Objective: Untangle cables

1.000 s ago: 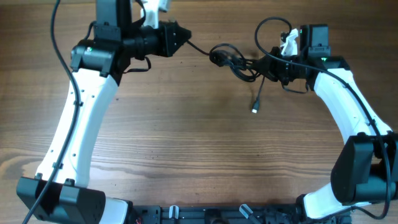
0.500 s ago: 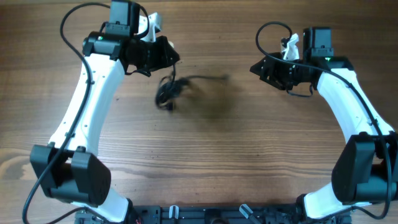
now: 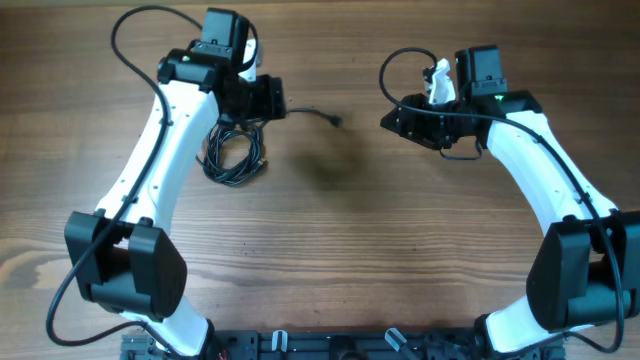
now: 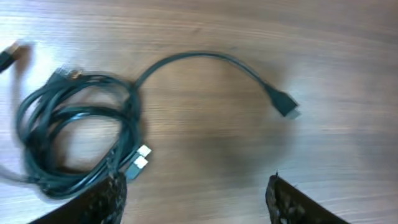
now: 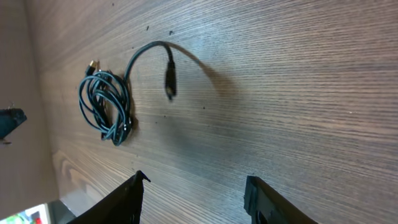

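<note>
Cables [image 4: 129, 121] fell free; left gripper [image 4: 193, 199] and right gripper [image 5: 194, 193] gape empty; left wrist alone shows twin plugs [image 4: 140, 158].

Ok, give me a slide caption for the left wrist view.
Open left gripper hovers over coiled black cables on the wooden table, one plug end arcing loose.

This looks like a robotics lab test bench. A plain wood-grain counter [image 3: 330, 250] carries a white left arm [image 3: 150, 190] and a white right arm [image 3: 555, 185]. Both arms are mounted on a black rail [image 3: 330, 348] at the counter's 6 o'clock edge.
</note>
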Robot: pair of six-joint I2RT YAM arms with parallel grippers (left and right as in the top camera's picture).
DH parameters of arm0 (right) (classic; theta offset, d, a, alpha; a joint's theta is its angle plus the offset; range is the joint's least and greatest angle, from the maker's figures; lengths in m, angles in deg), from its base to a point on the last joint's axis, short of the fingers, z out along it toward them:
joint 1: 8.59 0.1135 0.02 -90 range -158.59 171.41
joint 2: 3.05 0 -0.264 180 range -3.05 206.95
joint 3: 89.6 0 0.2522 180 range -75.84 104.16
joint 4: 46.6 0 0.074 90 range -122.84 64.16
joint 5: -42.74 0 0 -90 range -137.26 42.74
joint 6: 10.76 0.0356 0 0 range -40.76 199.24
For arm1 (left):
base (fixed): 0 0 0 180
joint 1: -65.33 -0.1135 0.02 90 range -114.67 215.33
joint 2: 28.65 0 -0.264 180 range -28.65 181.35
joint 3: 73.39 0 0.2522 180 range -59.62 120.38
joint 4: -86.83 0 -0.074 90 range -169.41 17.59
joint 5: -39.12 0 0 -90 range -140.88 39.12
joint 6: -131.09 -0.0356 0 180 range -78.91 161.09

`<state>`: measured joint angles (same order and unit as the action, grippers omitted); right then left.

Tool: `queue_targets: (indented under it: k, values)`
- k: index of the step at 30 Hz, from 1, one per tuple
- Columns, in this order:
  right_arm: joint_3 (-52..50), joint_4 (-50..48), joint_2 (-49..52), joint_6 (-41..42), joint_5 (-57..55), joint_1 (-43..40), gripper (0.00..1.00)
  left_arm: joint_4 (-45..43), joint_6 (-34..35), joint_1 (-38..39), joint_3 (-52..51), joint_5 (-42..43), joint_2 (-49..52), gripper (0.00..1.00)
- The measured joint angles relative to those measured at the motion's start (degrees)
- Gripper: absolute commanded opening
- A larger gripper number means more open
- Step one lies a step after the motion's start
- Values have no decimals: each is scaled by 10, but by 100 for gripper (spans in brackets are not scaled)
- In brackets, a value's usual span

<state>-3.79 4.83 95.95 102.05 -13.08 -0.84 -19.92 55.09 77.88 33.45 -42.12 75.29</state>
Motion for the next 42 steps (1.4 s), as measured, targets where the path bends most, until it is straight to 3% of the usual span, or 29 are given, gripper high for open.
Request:
queue_targets:
  k: [6, 9, 14, 17, 20, 22, 27, 32, 39, 42]
  values:
    - [0, -2, 0, -9, -2, 5, 54, 63, 4, -7, -1, -45, 2, 52]
    - [0, -2, 0, -18, -2, 19, 54, 54, 62, -14, -28, -93, 5, 44]
    - [0, -10, 0, -22, -9, 50, 54, -18, 149, -52, -109, -129, 11, 42]
    - [0, -21, 0, -22, -17, 70, 54, -80, 172, -65, -159, -135, 12, 41]
    - [0, -24, 0, -22, -23, 84, 54, -112, 181, -66, -192, -134, 13, 46]
    - [0, -25, 0, -22, -23, 88, 54, -114, 143, -66, -197, -110, 13, 46]
    - [0, -34, 0, -22, -25, 90, 54, -104, -30, -65, -197, -38, 13, 46]
    - [0, -30, 0, -22, -26, 90, 54, -137, -180, -65, -213, -29, 13, 50]
    - [0, -25, 0, -22, -28, 90, 54, -239, -243, -65, -273, -82, 14, 48]
    - [0, -25, 0, -22, -28, 90, 54, -240, -253, -65, -281, -89, 14, 47]
